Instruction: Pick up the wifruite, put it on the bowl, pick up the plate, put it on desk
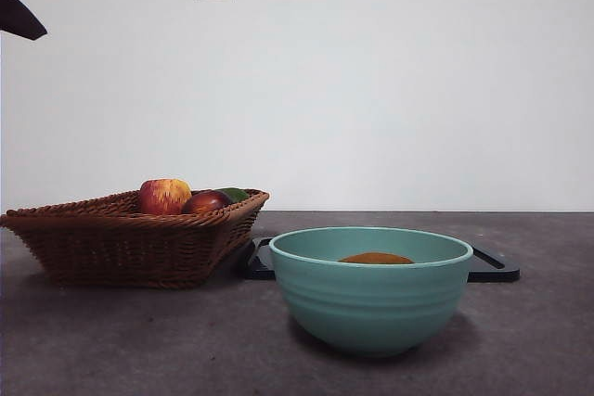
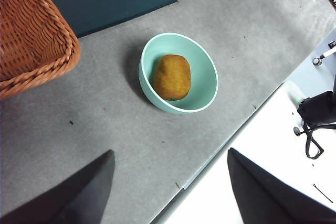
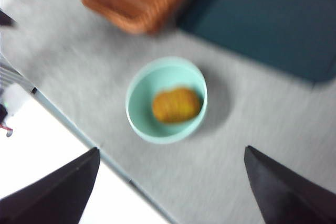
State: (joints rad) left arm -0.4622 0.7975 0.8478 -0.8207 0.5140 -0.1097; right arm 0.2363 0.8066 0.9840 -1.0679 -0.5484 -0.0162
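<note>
The wifruite (image 2: 171, 76), brown and fuzzy, lies inside the teal bowl (image 2: 202, 100) on the grey desk (image 2: 105, 124). In the front view only its top (image 1: 375, 258) shows over the bowl's rim (image 1: 371, 299). My left gripper (image 2: 170, 153) hangs open high above the desk's near edge, well clear of the bowl. My right gripper (image 3: 172, 150) is also open and high, looking down on the bowl (image 3: 137, 114) and wifruite (image 3: 176, 105); that view is blurred. No plate shows in any view.
A brown wicker basket (image 1: 121, 238) stands left of the bowl, holding an apple (image 1: 164, 196) and a dark red fruit (image 1: 205, 202). A flat black tray (image 1: 492, 266) lies behind the bowl. An arm's black tip (image 1: 19, 18) shows at the top left.
</note>
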